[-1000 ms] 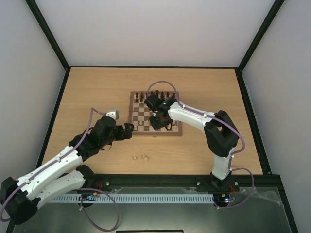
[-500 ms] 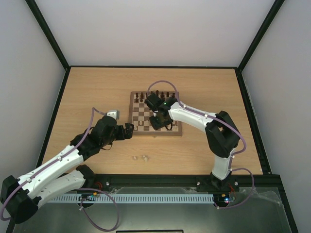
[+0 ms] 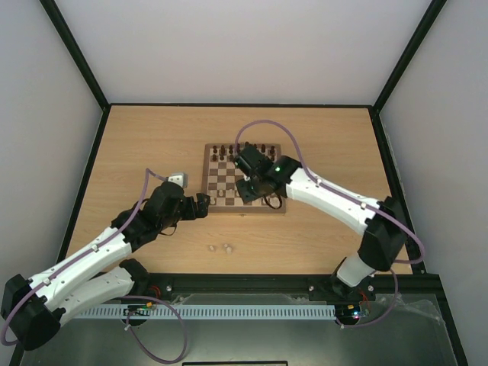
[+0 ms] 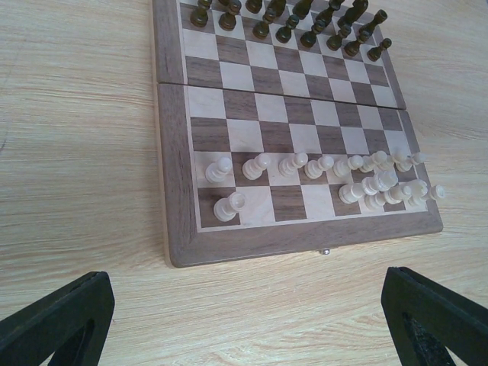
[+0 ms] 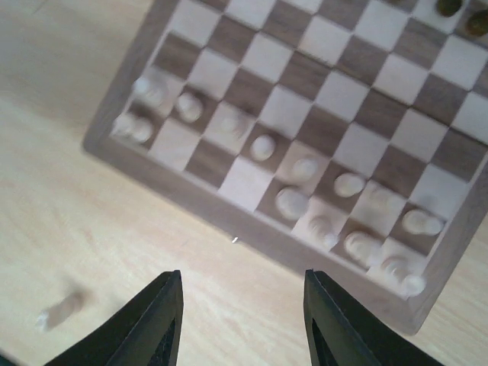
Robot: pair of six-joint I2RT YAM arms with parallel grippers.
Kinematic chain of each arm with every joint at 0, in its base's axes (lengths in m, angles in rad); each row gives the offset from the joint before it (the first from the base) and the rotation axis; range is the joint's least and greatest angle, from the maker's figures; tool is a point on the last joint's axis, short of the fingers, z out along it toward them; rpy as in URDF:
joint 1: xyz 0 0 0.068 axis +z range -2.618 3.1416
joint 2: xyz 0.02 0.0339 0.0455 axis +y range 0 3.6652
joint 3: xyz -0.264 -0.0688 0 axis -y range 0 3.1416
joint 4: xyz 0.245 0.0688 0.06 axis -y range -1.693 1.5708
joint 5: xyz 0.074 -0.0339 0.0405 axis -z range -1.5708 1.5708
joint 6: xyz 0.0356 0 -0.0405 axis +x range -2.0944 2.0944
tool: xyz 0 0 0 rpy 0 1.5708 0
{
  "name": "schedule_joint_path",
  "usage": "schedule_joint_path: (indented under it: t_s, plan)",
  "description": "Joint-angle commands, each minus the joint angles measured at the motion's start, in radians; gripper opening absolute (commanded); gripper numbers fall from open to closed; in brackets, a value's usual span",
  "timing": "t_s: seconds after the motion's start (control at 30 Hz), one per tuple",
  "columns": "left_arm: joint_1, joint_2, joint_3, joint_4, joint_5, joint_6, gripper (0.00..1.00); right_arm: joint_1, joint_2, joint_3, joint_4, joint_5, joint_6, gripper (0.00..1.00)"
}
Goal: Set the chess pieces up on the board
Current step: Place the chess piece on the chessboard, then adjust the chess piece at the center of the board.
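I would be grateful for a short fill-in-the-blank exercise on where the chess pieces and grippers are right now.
1. The dark brown pieces stand along the edge of the board that lies ___ from the arm bases.
2. In the top view, ___ pale pieces lie on the table, off the board.
3. The left gripper and right gripper are both ___, holding nothing.

Missing words: farthest; three; open.

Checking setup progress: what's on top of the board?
On the board: pale chess pieces in the near two rows, nearest row gappy; dark pieces along the far edge. From above, the right gripper covers part.
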Motion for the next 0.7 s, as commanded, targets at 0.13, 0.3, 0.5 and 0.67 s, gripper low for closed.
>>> schedule_joint_path:
  t_s: [0.13,0.3,0.5,0.67]
  plan:
    - [0.005,-0.012,0.024,-0.006,-0.013,0.006,0.99,0.241,-0.107,-0.128,-0.06,-0.022,0.11,0.44]
    - [0.006,-0.026,0.024,-0.013,-0.017,0.002,0.99,0.371,-0.065,-0.169,-0.016,-0.031,0.181,0.43]
    - [0.006,-0.07,0.029,-0.046,-0.031,0.0,0.99,0.439,-0.034,-0.207,0.015,-0.022,0.241,0.42]
    - [0.006,-0.09,0.032,-0.058,-0.029,0.0,0.99,0.455,0.005,-0.212,0.031,-0.013,0.263,0.39]
